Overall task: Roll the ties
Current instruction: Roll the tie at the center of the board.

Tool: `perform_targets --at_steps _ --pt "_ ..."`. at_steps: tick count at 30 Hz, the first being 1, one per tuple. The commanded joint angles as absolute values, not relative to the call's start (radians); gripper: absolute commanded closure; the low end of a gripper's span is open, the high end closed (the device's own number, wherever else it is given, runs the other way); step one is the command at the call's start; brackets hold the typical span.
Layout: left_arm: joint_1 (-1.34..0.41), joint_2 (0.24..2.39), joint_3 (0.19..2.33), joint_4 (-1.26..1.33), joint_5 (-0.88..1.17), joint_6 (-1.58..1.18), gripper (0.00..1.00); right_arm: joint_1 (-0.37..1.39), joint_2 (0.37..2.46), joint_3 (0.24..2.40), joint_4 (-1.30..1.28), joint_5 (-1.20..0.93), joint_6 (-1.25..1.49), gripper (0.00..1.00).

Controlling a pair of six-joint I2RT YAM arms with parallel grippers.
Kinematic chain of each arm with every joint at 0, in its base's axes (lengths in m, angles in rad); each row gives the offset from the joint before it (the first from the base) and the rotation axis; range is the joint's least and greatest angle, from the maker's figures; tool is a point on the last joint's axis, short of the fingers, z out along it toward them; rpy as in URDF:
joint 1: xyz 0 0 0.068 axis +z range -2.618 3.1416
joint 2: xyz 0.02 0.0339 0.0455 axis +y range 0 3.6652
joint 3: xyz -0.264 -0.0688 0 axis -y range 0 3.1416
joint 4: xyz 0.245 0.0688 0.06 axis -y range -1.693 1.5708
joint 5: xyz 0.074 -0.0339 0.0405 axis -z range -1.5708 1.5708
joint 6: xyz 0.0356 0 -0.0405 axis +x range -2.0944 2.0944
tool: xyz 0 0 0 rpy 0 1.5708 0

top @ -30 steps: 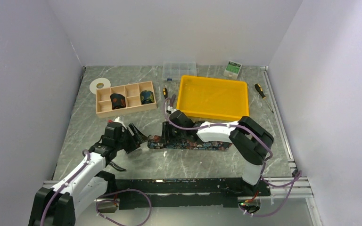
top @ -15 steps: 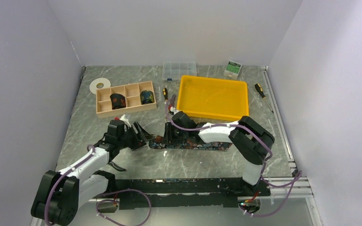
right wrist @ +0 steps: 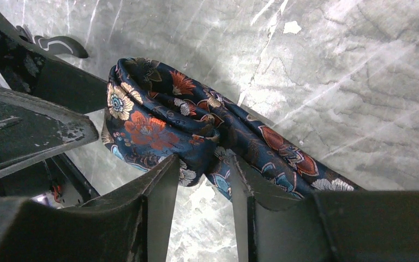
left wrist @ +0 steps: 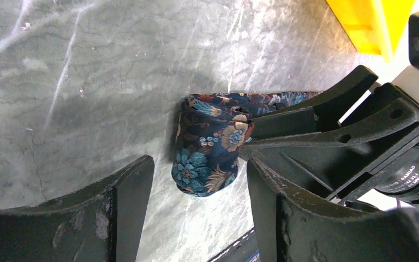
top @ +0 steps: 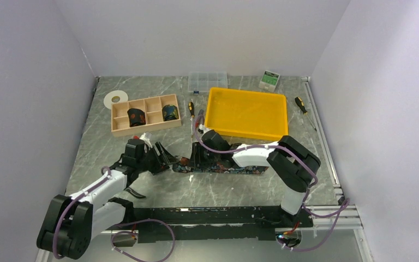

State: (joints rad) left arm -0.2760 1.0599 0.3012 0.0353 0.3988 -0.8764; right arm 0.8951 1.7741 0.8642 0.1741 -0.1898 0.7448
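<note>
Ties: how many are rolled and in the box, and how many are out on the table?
Rolled ties in the wooden box: 2
Part-rolled tie on the table: 1
Total: 3

navy floral tie (left wrist: pixel 207 147), yellow tray (top: pixel 245 112), grey marbled table (top: pixel 98 136)
</note>
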Motion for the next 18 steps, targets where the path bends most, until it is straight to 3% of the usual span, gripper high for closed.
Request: perform_targets --at_steps 1,8,18 --pt "-0.271 0.99 0.315 0.005 0.377 -0.855 0.31 0.885 1.722 0.859 0.119 -0.169 0.721 0.54" --pt "-0.272 0.893 0.329 -0.107 0.343 -0.847 0.3 0.885 1.649 0.903 0.072 -0.171 0.704 0.44" --pt "-0.277 0.639 0.36 -0.38 0.227 -0.902 0.38 0.879 1.65 1.056 -0.073 -0.105 0.543 0.46"
